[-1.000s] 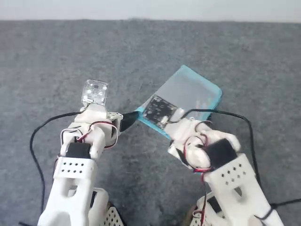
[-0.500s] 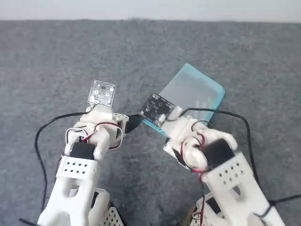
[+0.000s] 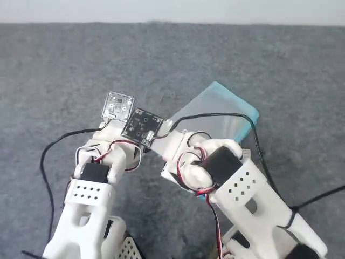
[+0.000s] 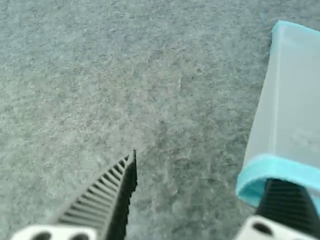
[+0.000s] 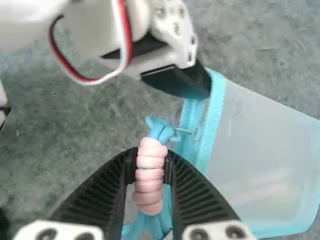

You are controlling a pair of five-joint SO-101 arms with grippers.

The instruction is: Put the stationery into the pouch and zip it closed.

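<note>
Right gripper (image 5: 150, 152) dragged pull (image 5: 149, 175) left, pouch (image 3: 226, 105) half-covered

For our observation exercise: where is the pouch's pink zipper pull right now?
In the right wrist view the pink zipper pull is clamped in the right pincer, just off the teal zipper edge of the pouch.

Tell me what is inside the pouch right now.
Through the frosted wall of the pouch only faint pale marks show; nothing inside can be made out. In the high view the right arm covers the pouch's near end, so that part is hidden.
</note>
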